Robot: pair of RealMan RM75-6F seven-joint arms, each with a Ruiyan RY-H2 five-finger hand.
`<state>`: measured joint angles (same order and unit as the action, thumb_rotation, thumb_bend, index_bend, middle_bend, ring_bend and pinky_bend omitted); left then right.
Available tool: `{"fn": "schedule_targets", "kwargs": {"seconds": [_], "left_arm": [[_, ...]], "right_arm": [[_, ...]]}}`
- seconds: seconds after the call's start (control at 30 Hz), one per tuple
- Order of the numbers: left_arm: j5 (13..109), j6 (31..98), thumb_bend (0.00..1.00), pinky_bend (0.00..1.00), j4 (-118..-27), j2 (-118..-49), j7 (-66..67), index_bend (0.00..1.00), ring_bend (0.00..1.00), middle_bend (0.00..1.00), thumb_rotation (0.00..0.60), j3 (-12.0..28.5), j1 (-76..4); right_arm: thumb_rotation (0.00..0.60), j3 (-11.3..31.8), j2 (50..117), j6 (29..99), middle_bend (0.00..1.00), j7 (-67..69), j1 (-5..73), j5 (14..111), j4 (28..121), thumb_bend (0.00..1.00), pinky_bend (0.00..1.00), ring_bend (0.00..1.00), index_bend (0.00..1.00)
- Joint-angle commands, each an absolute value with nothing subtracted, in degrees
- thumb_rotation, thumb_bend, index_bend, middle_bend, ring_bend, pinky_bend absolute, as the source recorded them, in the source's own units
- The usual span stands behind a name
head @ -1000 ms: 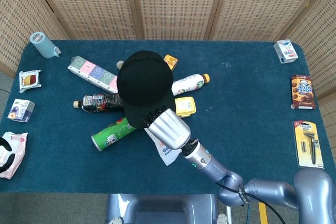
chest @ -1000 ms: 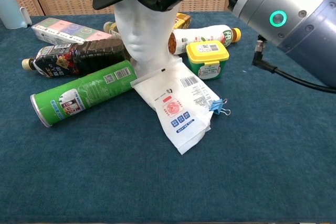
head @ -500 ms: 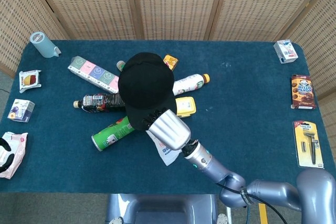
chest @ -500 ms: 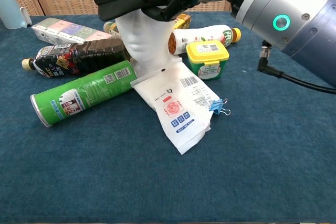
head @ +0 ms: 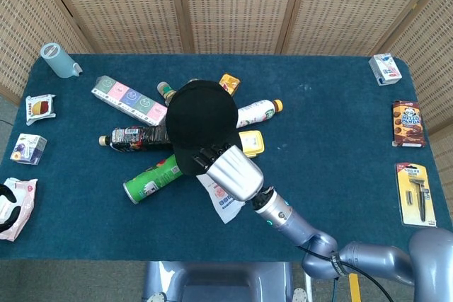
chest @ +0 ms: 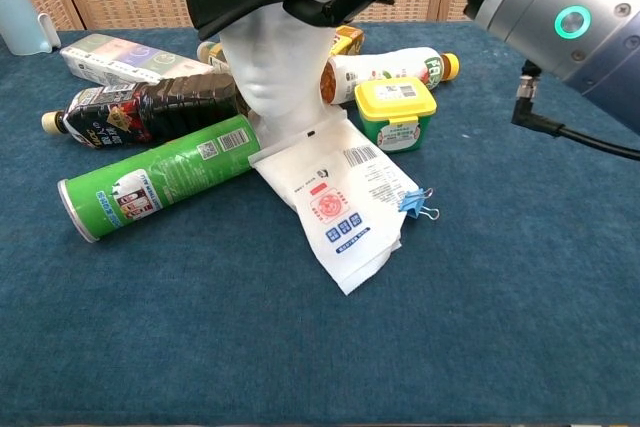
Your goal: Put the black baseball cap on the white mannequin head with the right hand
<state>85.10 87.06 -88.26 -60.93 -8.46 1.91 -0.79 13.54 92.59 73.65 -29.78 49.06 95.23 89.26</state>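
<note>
Over the white mannequin head [chest: 268, 65], my right hand [head: 230, 170] grips the black baseball cap [head: 204, 124] brim; prob. seated, so I'd press level before letting go.

Three bottles [head: 132, 136], one cap [head: 202, 119], one green can [head: 152, 179].

- The black baseball cap [head: 202, 124] is plain, dark fabric with a rounded crown. It sits over the top of the white mannequin head [chest: 275, 72], its brim jutting out above the face, and covers that head entirely in the head view.
- The mannequin head is smooth matte white with a moulded nose and lips. It stands upright near the middle of the counter [head: 333, 139], face toward the near edge.
</note>
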Motion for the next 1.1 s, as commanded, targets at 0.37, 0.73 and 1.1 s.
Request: {"fn": "schedule_targets", "kwargs": {"seconds": [0.37,0.73,1.1], "left_arm": [[85.2,87.15,0.32,0.35,-88.77,-60.69,-8.06,0.53,0.36,0.44,0.6,1.93,-0.85],[85.36,86.88,0.32,0.35,-89.88,-60.4,-6.81,0.53,0.36,0.44,0.6,2.13,-1.35],[84.49,85.96,0.32,0.35,-90.75,-60.68,-4.92,0.53,0.36,0.44,0.6,2.41,-1.89]], "right_arm": [[0.6,12.54,90.87,72.41,0.39,-28.97,48.29,95.26,90.55,0.26,0.61,0.51,0.18],[0.6,11.6,84.01,73.09,0.35,-30.87,43.06,90.64,94.01,0.2,0.55,0.46,0.13],[0.6,7.88,74.93,73.85,0.41,-30.28,35.03,84.17,97.1,0.28,0.62,0.51,0.21]]}}
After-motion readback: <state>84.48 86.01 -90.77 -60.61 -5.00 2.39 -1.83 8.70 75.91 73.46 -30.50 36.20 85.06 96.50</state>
